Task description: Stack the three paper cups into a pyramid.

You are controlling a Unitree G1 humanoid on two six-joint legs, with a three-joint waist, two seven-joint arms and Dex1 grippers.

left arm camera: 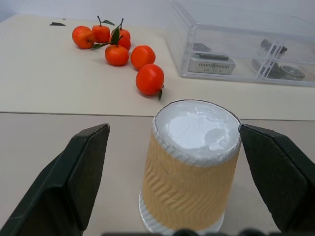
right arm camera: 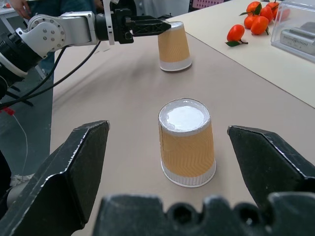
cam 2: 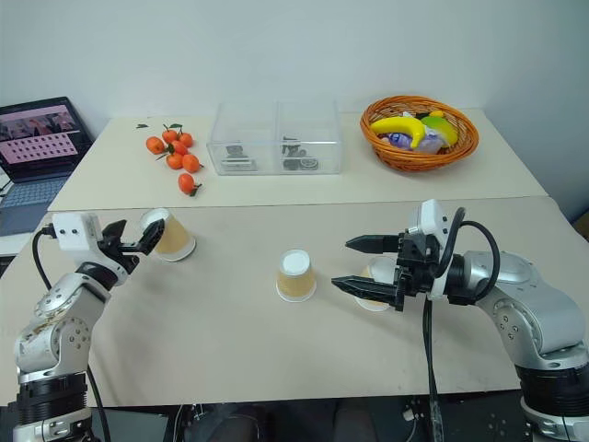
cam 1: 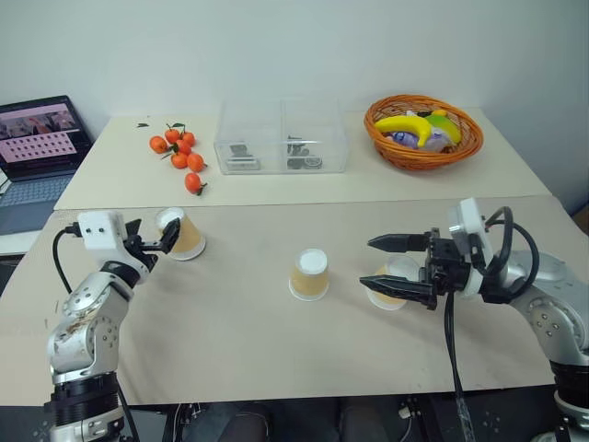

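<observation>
1. At the far left edge an open laptop (cam 1: pixel 37 138) with a pink-patterned screen sits off the table.
2. The left gripper (cam 1: pixel 158 241), two black wedge-shaped fingers on a white and grey metal wrist, points forward with its jaws spread wide around the left-hand paper cup (cam 1: pixel 183 234). In the left wrist view one black finger (left arm camera: pixel 78 169) stands clear of the cup's side, while the other finger (left arm camera: pixel 275 172) is right at the cup's top edge; whether it touches cannot be told.
3. That cup is a small tapered cup standing upside down on the smooth beige tabletop (cam 1: pixel 230 341), with ribbed tan-orange paper sides, a white rolled rim on the table and a white base uppermost.
4. On the far table, behind this cup, lies a loose cluster of glossy orange tangerines (cam 1: pixel 179 152), some with green leaves.
5. Right of the fruit stands a clear plastic box (cam 1: pixel 281 136) of two compartments, with small grey metal parts inside.
6. In the middle of the near table a second identical tan ribbed paper cup (cam 1: pixel 309 274) stands upside down, alone, well apart from the left cup.
7. The right gripper (cam 1: pixel 385 262) points leftward toward the middle cup, its two black pointed fingers spread wide with nothing between them.
8. The third tan paper cup (cam 1: pixel 398 273) stands just behind the right gripper's fingers, partly hidden by them.
9. At the far right a round woven orange wicker basket (cam 1: pixel 460 147) holds a yellow banana (cam 1: pixel 409 124) and other rounded items.
</observation>
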